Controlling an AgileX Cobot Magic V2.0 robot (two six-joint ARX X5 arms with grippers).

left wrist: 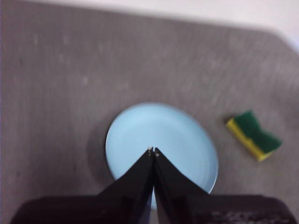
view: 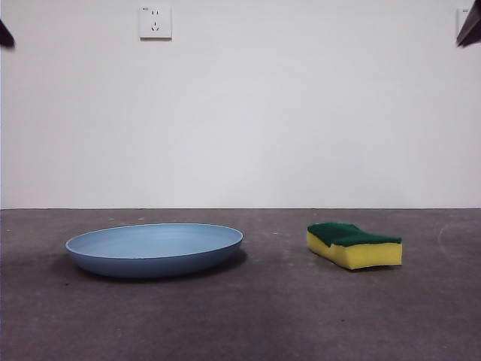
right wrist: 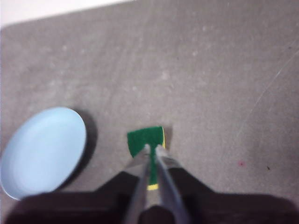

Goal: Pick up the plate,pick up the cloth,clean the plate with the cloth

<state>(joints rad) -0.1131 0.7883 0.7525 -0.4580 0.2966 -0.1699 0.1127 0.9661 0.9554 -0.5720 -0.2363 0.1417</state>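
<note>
The light-blue plate lies flat on the grey table, left of centre. To its right lies the cloth, a yellow sponge block with a dark green top. In the left wrist view my left gripper hangs high above the plate, jaws shut with nothing between them. The right wrist view shows my right gripper high above the cloth, jaws shut and empty. Both arms show only as dark tips at the top corners of the front view.
A white wall with a socket stands behind the table. The grey tabletop stretches in front of both objects. The table's far edge shows in the wrist views.
</note>
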